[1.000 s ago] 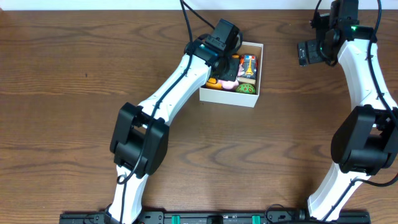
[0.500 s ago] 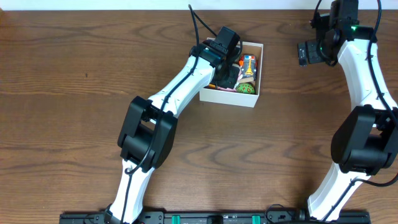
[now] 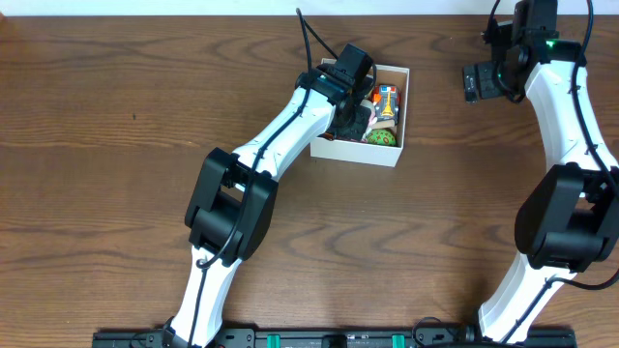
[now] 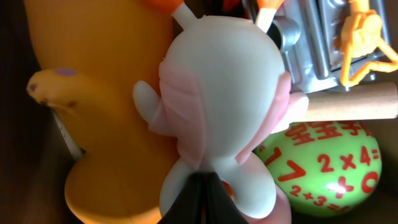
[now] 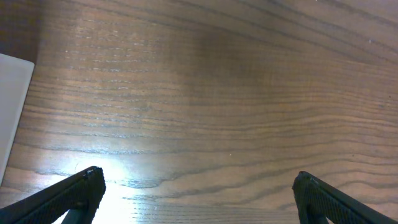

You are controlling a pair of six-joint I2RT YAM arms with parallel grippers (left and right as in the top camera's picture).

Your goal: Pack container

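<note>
The container (image 3: 354,152), a white-walled box with a brown inside, stands at the table's far middle and holds several toys. My left gripper (image 3: 350,120) reaches down into its left half. In the left wrist view the gripper (image 4: 202,186) has its jaws pressed together on the lower body of a white and pink soft toy (image 4: 217,93). That toy lies against an orange toy (image 4: 106,93) and beside a green ball with red numbers (image 4: 329,168). My right gripper (image 3: 476,83) hovers open and empty over bare table to the container's right; it also shows in the right wrist view (image 5: 199,193).
A silver and orange toy (image 4: 348,37) and a wooden stick (image 4: 354,106) lie in the container's right half. The green ball (image 3: 382,137) sits at its near right corner. The container's white wall (image 5: 12,112) shows at the left edge of the right wrist view.
My left gripper has gone down into the container, now covering the orange and pink toys in the overhead view. The right arm has not moved.
</note>
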